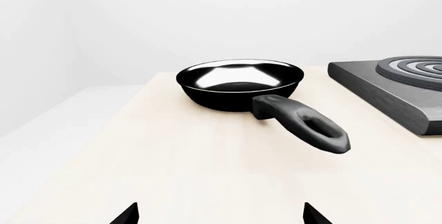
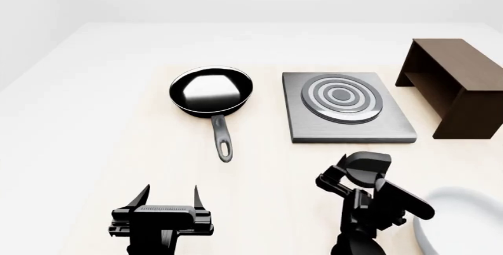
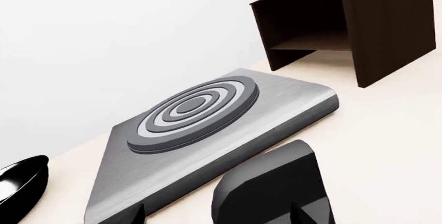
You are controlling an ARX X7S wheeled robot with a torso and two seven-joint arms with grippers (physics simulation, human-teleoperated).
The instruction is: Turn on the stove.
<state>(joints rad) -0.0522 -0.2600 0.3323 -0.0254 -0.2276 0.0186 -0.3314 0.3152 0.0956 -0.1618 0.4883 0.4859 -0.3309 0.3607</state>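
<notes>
The pale wooden surface (image 2: 260, 178) carries a frying pan (image 2: 211, 93), the stove (image 2: 346, 113), and a dark brown box (image 2: 454, 87).

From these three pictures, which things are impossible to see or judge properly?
- Stove knob: in the head view the right gripper covers only its lower part; the right wrist view shows only a dark rounded shape between the jaws, so contact is uncertain.
- Stove's far side: cut off by the left wrist view's edge.
- White curved object: cut by the head view's corner, unidentifiable.
- Brown box interior: mostly in shadow.
</notes>
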